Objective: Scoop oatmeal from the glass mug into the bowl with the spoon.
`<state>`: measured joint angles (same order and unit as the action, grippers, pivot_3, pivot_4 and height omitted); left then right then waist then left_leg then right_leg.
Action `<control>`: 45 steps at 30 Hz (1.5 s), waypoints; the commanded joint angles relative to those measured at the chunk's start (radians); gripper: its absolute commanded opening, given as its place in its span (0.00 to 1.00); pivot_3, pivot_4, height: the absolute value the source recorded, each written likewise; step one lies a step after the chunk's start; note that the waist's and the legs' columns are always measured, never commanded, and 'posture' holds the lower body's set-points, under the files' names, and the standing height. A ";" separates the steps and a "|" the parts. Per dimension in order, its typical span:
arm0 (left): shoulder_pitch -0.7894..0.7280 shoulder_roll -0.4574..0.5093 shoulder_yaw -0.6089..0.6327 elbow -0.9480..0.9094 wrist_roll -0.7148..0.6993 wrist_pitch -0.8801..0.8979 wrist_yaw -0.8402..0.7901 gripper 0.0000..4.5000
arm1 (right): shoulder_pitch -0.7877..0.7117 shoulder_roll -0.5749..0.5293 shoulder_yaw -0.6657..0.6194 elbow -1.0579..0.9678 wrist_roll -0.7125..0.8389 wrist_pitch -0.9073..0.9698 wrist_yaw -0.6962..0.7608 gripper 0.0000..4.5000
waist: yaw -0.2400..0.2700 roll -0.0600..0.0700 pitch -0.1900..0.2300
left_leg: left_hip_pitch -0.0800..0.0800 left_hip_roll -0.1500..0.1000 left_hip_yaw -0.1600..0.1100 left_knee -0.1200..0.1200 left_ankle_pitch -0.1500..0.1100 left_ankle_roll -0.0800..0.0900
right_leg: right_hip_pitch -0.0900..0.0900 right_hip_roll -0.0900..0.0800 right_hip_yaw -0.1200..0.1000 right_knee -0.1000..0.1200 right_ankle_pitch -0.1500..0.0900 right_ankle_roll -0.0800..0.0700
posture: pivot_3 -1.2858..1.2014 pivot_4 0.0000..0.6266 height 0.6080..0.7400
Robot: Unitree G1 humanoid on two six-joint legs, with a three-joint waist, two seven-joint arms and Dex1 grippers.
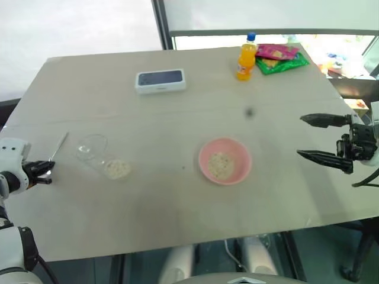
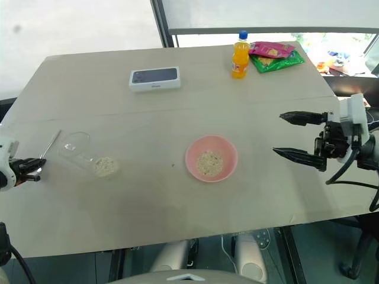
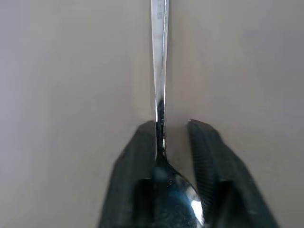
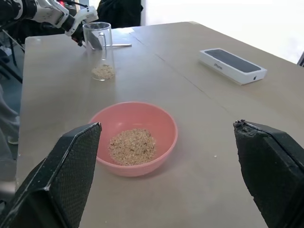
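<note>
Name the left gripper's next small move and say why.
Probably lift the spoon clear of the table: the left gripper is shut around the bowl end while the handle lies flat, and the glass mug beside it still holds oatmeal.

Bare table point(image 1: 154, 195) between glass mug point(image 1: 98, 155) and bowl point(image 1: 224, 161); phone box point(image 1: 160, 80) well behind

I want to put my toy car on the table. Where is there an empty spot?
The biggest bare patch is the near strip of table, in front of the glass mug and the bowl. There is also room between mug and bowl, and between the bowl and the phone box. The far right corner is crowded by a bottle and snack packets.
</note>
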<state>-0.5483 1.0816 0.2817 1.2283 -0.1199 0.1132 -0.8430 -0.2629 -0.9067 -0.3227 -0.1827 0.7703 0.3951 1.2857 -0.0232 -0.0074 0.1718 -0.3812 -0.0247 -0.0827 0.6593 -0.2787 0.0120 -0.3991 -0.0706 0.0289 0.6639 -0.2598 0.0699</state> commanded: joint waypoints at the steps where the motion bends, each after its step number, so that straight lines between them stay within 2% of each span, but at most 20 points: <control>1: 0.004 0.011 0.007 0.037 0.008 0.012 0.024 0.01 | 0.005 -0.006 -0.046 -0.037 0.023 0.006 -0.011 1.00 | -0.004 0.001 0.000 | 0.000 0.000 0.000 0.000 0.000 0.000 | 0.000 0.000 0.000 0.001 0.000 0.000 | 0.52 0.24 1.00; 5: 0.009 0.005 0.024 0.043 -0.002 -0.016 0.056 0.01 | 0.012 -0.004 -0.053 -0.047 0.026 0.014 -0.024 1.00 | -0.010 0.001 -0.001 | 0.000 0.000 0.000 0.002 0.000 0.000 | 0.000 0.000 0.000 0.001 0.000 0.000 | 0.52 0.24 1.00; 10: -0.021 -0.015 0.095 0.021 -0.053 -0.142 0.118 0.01 | 0.003 -0.004 -0.042 -0.042 0.024 0.017 -0.028 1.00 | -0.011 0.001 -0.001 | -0.001 0.000 -0.001 0.003 0.000 0.000 | 0.000 0.000 0.000 0.001 0.000 0.000 | 0.52 0.24 1.00; 16: -0.106 -0.014 0.182 -0.049 -0.124 -0.278 0.158 0.01 | -0.023 -0.003 -0.015 -0.026 0.020 0.027 -0.025 1.00 | -0.004 -0.007 0.001 | -0.006 0.001 -0.003 0.009 0.000 0.000 | 0.000 -0.002 -0.003 0.000 0.000 0.000 | 0.52 0.24 1.00; 19: -0.145 -0.023 0.211 -0.148 -0.170 -0.309 0.122 0.01 | -0.060 0.007 0.005 -0.015 0.026 0.045 -0.034 1.00 | 0.004 -0.008 0.001 | -0.007 0.001 -0.003 0.009 0.000 0.000 | -0.001 -0.003 -0.003 0.000 0.000 0.000 | 0.52 0.24 1.00; 24: -0.194 -0.060 0.208 -0.412 -0.247 -0.279 0.060 0.01 | -0.152 0.016 0.060 0.019 -0.014 0.084 -0.090 1.00 | 0.008 -0.008 0.001 | -0.018 0.000 -0.003 0.011 0.003 -0.005 | -0.011 -0.003 -0.002 0.002 0.001 0.000 | 0.52 0.24 1.00; 29: -0.203 -0.131 0.097 -0.837 -0.309 -0.167 -0.011 0.01 | -0.325 0.122 0.085 0.053 0.026 0.189 -0.265 1.00 | 0.007 -0.008 0.001 | -0.019 0.000 -0.002 0.011 0.003 -0.006 | -0.012 -0.003 -0.001 0.002 0.001 0.000 | 0.52 0.24 1.00; 34: -0.222 -0.180 -0.003 -1.134 -0.335 -0.028 -0.002 0.01 | -0.453 0.229 0.143 0.047 -0.066 0.273 -0.520 1.00 | 0.005 -0.008 0.001 | -0.020 0.000 -0.002 0.011 0.003 -0.006 | -0.013 -0.002 0.000 0.002 0.001 0.000 | 0.52 0.24 1.00; 37: -0.248 -0.193 -0.079 -1.247 -0.322 0.033 -0.014 0.01 | -0.572 0.341 0.153 0.064 -0.045 0.341 -0.662 1.00 | -0.009 -0.007 0.002 | -0.020 -0.001 0.000 0.011 0.004 -0.007 | -0.015 0.000 0.002 0.003 0.001 0.000 | 0.52 0.24 1.00; 41: -0.302 -0.202 -0.151 -1.338 -0.301 0.113 -0.011 0.01 | -0.779 0.535 0.082 0.132 0.061 0.466 -0.904 1.00 | -0.026 -0.006 0.002 | -0.019 -0.001 0.001 0.011 0.004 -0.007 | -0.017 0.000 0.004 0.007 0.001 0.000 | 0.52 0.24 1.00; 45: -0.331 -0.216 -0.180 -1.388 -0.291 0.166 -0.008 0.01 | -0.866 0.640 0.058 0.181 0.098 0.471 -0.970 1.00 | -0.022 -0.006 0.002 | -0.019 -0.001 0.000 0.010 0.005 -0.008 | -0.019 0.001 0.004 0.009 0.000 -0.001 | 0.52 0.24 1.00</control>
<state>-0.8564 0.8584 0.0970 -0.1205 -0.4171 0.2634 -0.8555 -1.1005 -0.2873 -0.2324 -0.0120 0.8425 0.8706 0.3412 -0.0453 -0.0137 0.1739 -0.4004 -0.0260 -0.0821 0.6698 -0.2736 0.0036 -0.4175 -0.0697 0.0331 0.6730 -0.2596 0.0693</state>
